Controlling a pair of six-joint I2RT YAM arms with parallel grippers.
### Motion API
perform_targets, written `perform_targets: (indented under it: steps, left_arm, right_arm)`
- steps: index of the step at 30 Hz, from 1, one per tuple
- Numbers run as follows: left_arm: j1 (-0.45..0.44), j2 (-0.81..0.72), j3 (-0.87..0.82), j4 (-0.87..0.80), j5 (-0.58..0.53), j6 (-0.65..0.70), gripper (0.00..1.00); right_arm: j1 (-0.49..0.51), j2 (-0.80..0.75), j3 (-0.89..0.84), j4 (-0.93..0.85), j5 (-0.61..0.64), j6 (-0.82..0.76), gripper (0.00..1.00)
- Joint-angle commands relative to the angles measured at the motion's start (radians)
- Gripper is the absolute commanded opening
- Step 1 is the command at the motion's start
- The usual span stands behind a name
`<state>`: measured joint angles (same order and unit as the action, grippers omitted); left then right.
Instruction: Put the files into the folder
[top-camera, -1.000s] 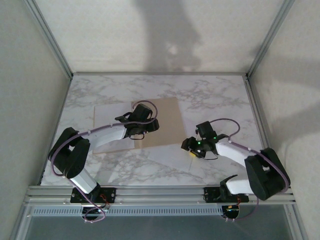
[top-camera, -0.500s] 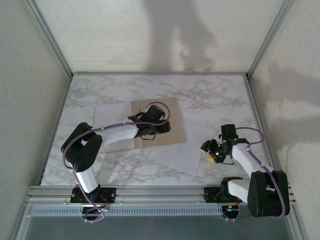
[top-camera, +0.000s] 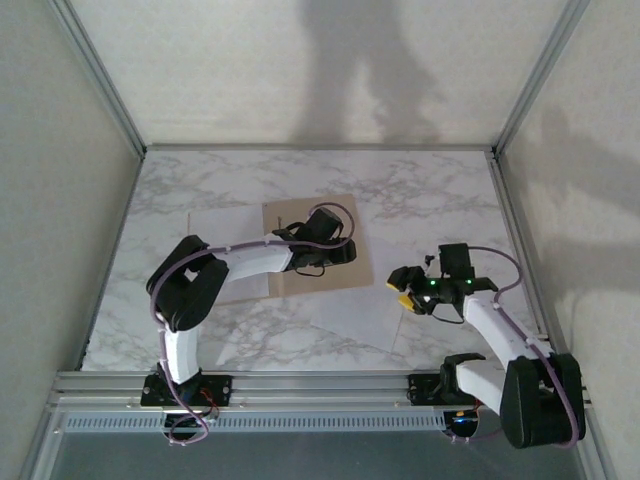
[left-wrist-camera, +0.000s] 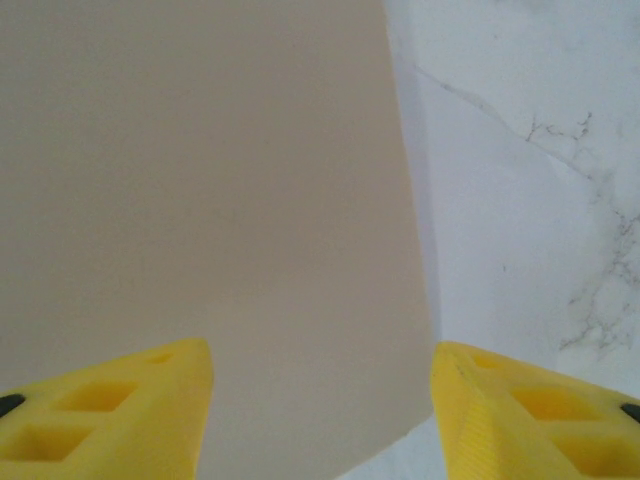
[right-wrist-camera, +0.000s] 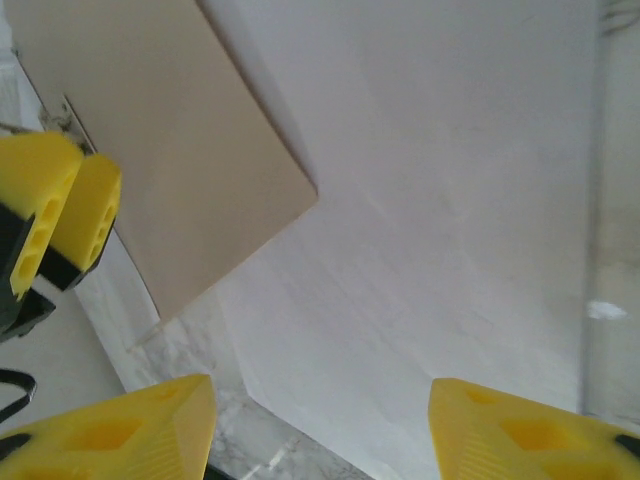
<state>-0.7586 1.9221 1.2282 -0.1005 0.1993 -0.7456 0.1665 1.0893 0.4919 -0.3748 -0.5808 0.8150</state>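
Folder (left-wrist-camera: 200, 180) lies under the left gripper (left-wrist-camera: 320, 400), jaws apart and empty; one of the files (right-wrist-camera: 430, 200) lies under the right gripper (right-wrist-camera: 320, 420), likewise parted.

Your left arm (top-camera: 250, 262) has stretched further right across the folder (top-camera: 290, 212), carrying the left fingers (left-wrist-camera: 110, 405) close to its right edge. Your right fingers (top-camera: 404, 299) backed off toward the right side of the table (top-camera: 200, 185), then swung left again over the right edge of the white sheet (top-camera: 350, 318).
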Motion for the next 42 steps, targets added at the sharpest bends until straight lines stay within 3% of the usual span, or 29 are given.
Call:
perform_targets:
  steps: [1,6,10,16,23,35,42]
  left_arm:
    - [-0.001,0.035,0.027,0.027,0.029,-0.013,0.59]
    - [0.011,0.048,-0.003,0.027,0.025,-0.017,0.59]
    - [0.02,0.036,-0.036,0.033,0.02,-0.024,0.59]
    - [0.021,0.013,-0.045,0.013,0.003,-0.021,0.59]
    - [0.013,-0.01,-0.017,-0.006,0.018,-0.012,0.6]
    - [-0.077,0.139,0.199,-0.029,0.075,-0.005,0.6]
    - [-0.118,0.235,0.331,-0.035,0.092,-0.001,0.6]
  right_arm:
    - [0.05,0.076,0.005,0.098,-0.014,0.062,0.58]
    - [0.069,0.168,0.009,0.146,-0.001,0.065,0.59]
    - [0.063,0.243,0.041,0.074,0.062,0.007,0.6]
    - [-0.013,0.328,0.043,0.047,0.057,-0.042,0.58]
    - [-0.171,0.309,0.043,-0.031,0.065,-0.115,0.56]
    - [-0.466,0.38,0.109,-0.101,0.02,-0.274,0.56]
    - [-0.546,0.353,0.139,-0.127,0.028,-0.298,0.57]
